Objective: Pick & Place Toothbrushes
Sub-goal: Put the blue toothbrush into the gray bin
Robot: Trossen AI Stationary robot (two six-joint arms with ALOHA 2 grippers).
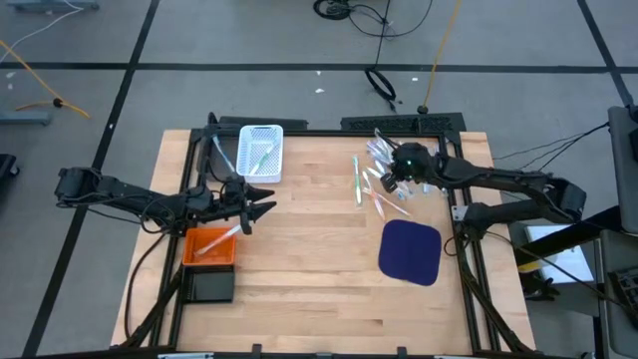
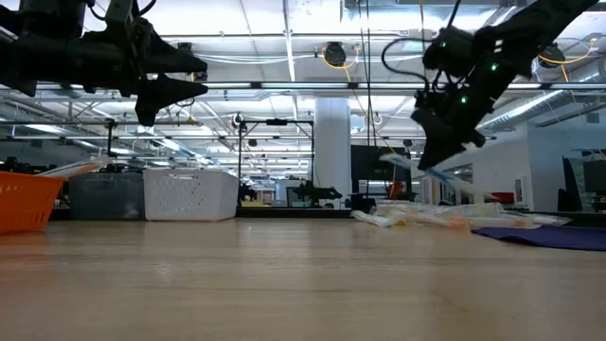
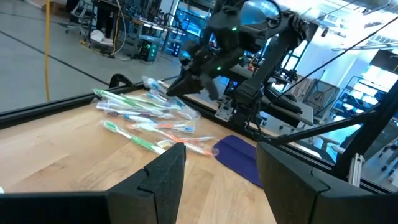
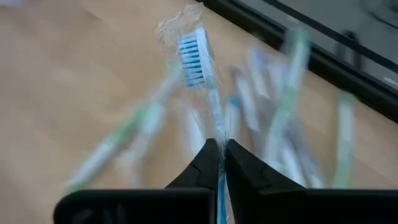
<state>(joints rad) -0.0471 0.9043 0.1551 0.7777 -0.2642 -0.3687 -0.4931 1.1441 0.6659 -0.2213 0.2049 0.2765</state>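
Right hand (image 4: 219, 163) above the pile, pinched on a blue-bristled toothbrush (image 4: 198, 62).

Toothbrush pile (image 4: 273, 118): smeared into streaks beyond the blue-bristled toothbrush (image 4: 198, 65); single brushes cannot be counted.
Blue-bristled toothbrush handle: hidden between the right gripper (image 4: 222, 163) fingers, cut off at the picture's edge.
White basket (image 1: 261, 152): a green toothbrush inside.
Orange basket (image 2: 26, 201): cut off at the low view's edge, beside the dark grey bin.
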